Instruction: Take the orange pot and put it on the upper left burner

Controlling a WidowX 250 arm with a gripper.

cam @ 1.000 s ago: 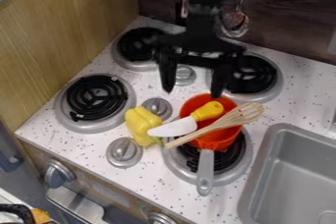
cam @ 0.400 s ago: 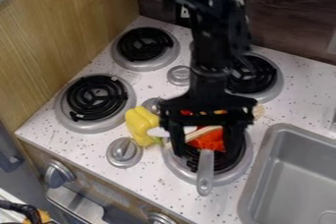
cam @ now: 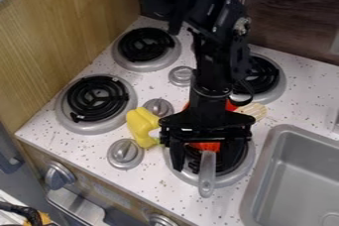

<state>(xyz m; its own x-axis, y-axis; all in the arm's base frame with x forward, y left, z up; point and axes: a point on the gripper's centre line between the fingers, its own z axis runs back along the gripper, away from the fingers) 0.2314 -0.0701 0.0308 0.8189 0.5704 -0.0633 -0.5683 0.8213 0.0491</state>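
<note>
Jaws are spread wide over the orange pot [cam: 209, 146], a tip either side of its grey handle [cam: 207, 173]; no grip visible. Pot sits on the lower right burner [cam: 248, 164], near the surface's front edge, beside the sink [cam: 263, 143]. Target, the upper left burner [cam: 146, 45], is by the back left corner. Progress: jaws look lined up at the pot. Left to do: close, lift, carry over, set down, release.
</note>
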